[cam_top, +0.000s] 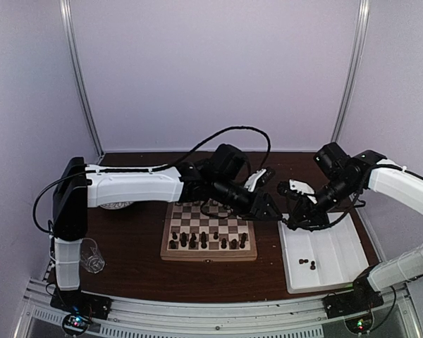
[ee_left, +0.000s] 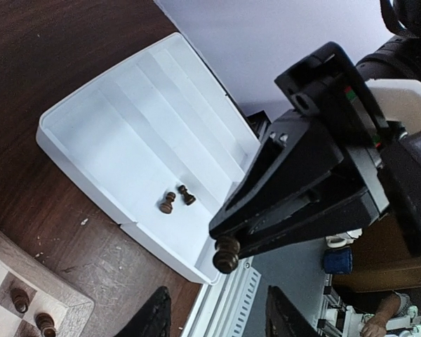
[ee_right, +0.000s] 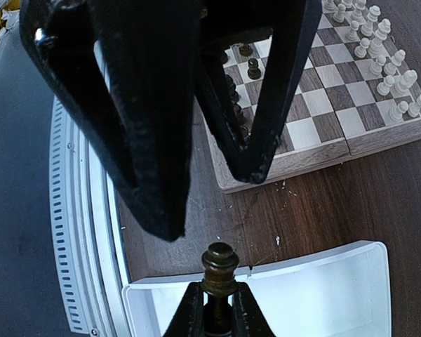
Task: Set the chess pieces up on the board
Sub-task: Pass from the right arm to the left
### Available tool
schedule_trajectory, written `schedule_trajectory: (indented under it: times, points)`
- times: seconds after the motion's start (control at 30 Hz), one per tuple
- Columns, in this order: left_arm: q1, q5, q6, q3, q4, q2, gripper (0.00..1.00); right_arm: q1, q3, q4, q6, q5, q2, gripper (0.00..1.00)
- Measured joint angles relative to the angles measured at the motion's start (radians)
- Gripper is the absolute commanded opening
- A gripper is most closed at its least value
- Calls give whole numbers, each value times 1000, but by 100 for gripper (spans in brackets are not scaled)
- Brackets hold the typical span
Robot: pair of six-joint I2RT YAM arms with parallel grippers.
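The board lies mid-table with dark chess pieces on its near rows. The right wrist view shows white chess pieces on the board's far side. My right gripper is shut on a dark brown piece, held above the gap between board and tray. In the left wrist view that piece sticks out of the right gripper's tip. Facing it, my left gripper stands open just short of the piece, with nothing between its fingers.
A white divided tray sits right of the board, with two loose dark pieces in it. A clear glass stands near the left arm's base. The table's front rail runs along its near edge.
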Motion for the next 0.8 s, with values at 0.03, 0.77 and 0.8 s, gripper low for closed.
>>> schedule_trajectory:
  times: [0.03, 0.77, 0.8]
  points:
    - [-1, 6, -5, 3, 6, 2, 45, 2, 0, 1, 3, -2, 0, 11]
    - [-7, 71, -45, 32, 34, 43, 23, 44, 16, 27, 43, -17, 0, 11]
    - [-7, 72, -45, 32, 34, 43, 21, 46, 16, 29, 43, -17, 0, 11]
